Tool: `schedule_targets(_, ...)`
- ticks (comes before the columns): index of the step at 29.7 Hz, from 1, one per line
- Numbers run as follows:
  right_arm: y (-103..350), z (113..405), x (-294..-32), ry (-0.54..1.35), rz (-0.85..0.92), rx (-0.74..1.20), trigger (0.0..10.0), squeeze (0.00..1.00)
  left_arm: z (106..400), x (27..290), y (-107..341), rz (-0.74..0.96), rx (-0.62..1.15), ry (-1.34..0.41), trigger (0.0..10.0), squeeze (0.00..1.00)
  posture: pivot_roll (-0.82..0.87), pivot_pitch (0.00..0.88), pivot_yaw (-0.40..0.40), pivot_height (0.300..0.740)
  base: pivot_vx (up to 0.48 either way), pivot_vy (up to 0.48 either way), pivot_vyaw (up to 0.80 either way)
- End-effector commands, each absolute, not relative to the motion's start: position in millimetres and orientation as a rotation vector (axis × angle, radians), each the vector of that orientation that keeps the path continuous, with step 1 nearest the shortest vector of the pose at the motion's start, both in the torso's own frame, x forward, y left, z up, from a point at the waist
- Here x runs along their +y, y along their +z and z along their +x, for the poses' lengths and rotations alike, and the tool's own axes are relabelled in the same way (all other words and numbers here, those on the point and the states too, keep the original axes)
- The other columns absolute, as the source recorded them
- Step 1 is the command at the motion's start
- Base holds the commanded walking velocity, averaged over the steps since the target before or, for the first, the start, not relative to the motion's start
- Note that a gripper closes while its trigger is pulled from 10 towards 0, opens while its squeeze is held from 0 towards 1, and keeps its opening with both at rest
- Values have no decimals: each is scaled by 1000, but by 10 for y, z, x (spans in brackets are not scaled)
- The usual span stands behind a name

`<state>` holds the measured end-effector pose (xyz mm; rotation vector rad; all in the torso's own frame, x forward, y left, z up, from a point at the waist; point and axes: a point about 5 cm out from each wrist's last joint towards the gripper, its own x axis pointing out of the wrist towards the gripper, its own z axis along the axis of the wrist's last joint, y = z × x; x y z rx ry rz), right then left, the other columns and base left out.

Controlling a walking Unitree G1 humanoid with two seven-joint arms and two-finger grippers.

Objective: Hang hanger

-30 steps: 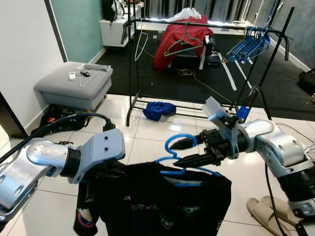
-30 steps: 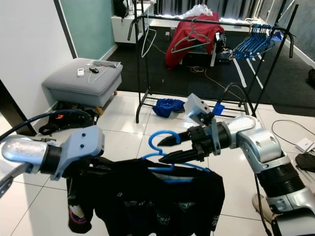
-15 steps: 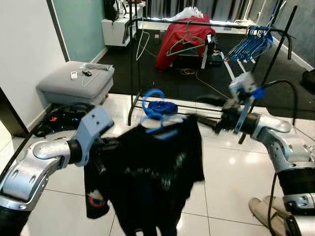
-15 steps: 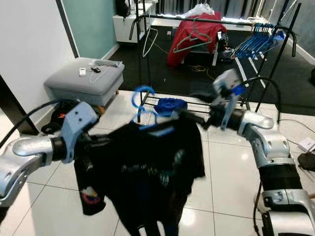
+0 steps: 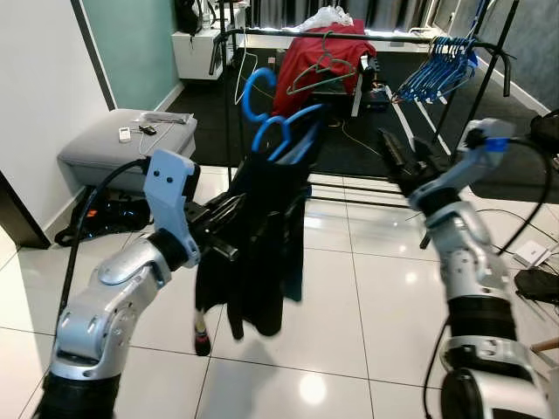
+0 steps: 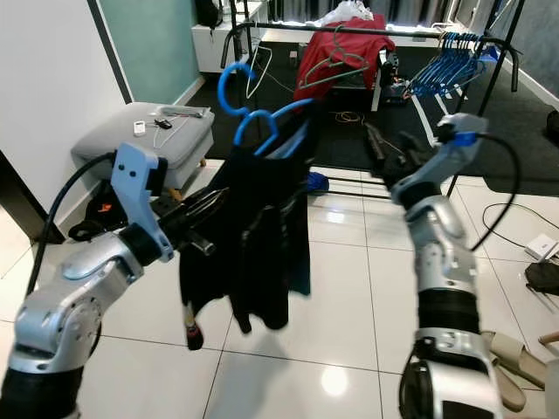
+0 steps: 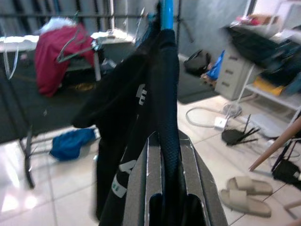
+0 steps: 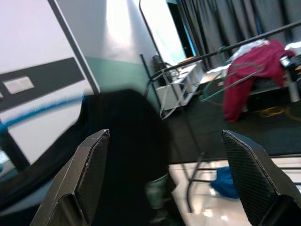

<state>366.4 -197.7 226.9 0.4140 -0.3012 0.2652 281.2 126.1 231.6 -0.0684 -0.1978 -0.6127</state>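
A blue hanger (image 7: 166, 14) carries a black T-shirt (image 5: 262, 236), which hangs down in folds above the tiled floor. My left gripper (image 5: 229, 229) is shut on the shirt-covered hanger and holds it up in front of me, its hook (image 5: 246, 92) pointing toward the black clothes rack (image 5: 332, 33). The left wrist view has both fingers (image 7: 141, 183) pressed against the covered hanger bar. Off to the right, my right gripper (image 5: 397, 157) is raised and open, with nothing between its fingers (image 8: 89, 179). It stands apart from the shirt.
On the rack hang several blue hangers, and a red garment (image 5: 319, 57) lies behind it. A grey ottoman (image 5: 122, 148) stands at the left by the wall. A blue cloth (image 7: 70, 143) lies under the rack. Slippers (image 6: 515, 358) and cables (image 5: 524, 253) lie at the right.
My right gripper let go of the hanger and drew away to the right. The left gripper lifted the hanger, and the shirt now hangs straight down, nearer the rack.
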Motion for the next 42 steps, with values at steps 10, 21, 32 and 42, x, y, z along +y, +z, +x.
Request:
schedule_targets(10,2521,3656,-1685,427,483,-383,10000,0,2725,1013,2353,-94,-237,-675,10000,0,-42,46,-2,740,0,0,0)
schedule_targets(21,2419,3645,-1664,388,465,-356,10000,0,2748,994,2382,-88,-252,-656,10000,0,-44,45,-2,740,0,0,0)
schedule_targets(32,2355,3653,-1695,324,474,-346,10000,0,2754,993,2407,-88,-265,-641,10000,0,-43,39,-4,740,0,0,0)
schedule_targets(42,2411,3696,-1865,251,501,-373,10000,0,2747,984,2400,-81,-265,-647,10000,0,-40,31,-2,740,0,0,0)
